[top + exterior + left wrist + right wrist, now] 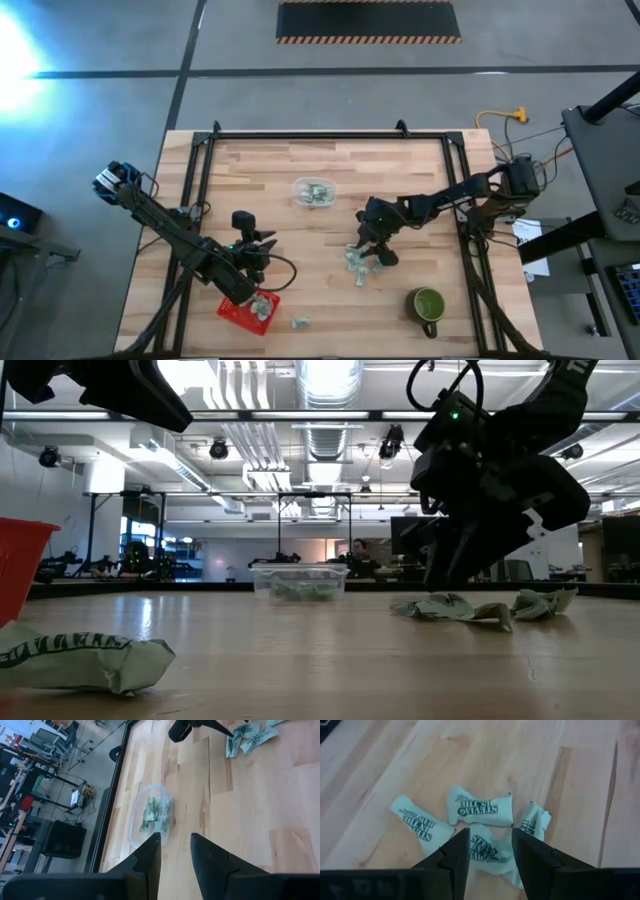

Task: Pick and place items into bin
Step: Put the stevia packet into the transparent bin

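The right gripper (490, 851) points down over the wrapped pieces (480, 810), jaws parted astride one, gripping nothing.

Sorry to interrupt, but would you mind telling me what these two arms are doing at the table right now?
They are sorting small green-and-white wrapped pieces into bins. The right gripper hangs low over a loose pile of pieces in the middle of the table, fingers apart around one wrapper but not closed on it. The left gripper hovers high over the table, beyond the red bin at the near edge, fingers apart and empty. That bin holds a few pieces, the clear tub holds a few more, one stray piece lies beside the red bin, and a green mug stands apart.
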Action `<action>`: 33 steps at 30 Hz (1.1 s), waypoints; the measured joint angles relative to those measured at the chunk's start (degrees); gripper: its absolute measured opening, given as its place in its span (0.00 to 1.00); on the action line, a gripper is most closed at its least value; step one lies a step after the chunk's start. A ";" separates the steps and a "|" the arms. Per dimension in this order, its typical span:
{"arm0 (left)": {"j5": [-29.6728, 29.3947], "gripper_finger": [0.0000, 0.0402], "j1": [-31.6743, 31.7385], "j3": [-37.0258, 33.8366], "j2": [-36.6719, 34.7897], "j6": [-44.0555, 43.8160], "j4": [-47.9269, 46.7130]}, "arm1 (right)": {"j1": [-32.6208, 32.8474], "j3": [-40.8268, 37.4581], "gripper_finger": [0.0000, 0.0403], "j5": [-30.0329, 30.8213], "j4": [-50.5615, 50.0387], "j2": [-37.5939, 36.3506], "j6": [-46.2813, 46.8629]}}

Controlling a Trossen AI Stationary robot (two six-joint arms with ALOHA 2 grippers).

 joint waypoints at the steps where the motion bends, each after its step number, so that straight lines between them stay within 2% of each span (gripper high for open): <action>1: 0.00 0.22 0.00 -0.07 0.00 0.00 -0.03 | 0.02 0.00 0.33 0.00 -0.34 0.00 -0.10; 11: 0.00 0.22 0.00 -0.20 0.00 0.00 -0.03 | 0.13 -0.02 0.28 1.11 -0.57 0.00 -0.17; 18: 0.00 0.22 0.00 -0.20 0.00 0.00 -0.03 | 0.13 -0.04 0.29 1.14 -0.56 0.04 -0.16; 27: 0.00 0.22 0.00 -0.20 0.00 0.00 -0.01 | 0.13 0.76 0.28 1.07 0.97 4.09 0.25; 33: 0.00 0.22 -0.01 -0.20 0.00 0.00 -0.03 | 0.15 1.20 0.25 1.16 0.48 3.96 -0.58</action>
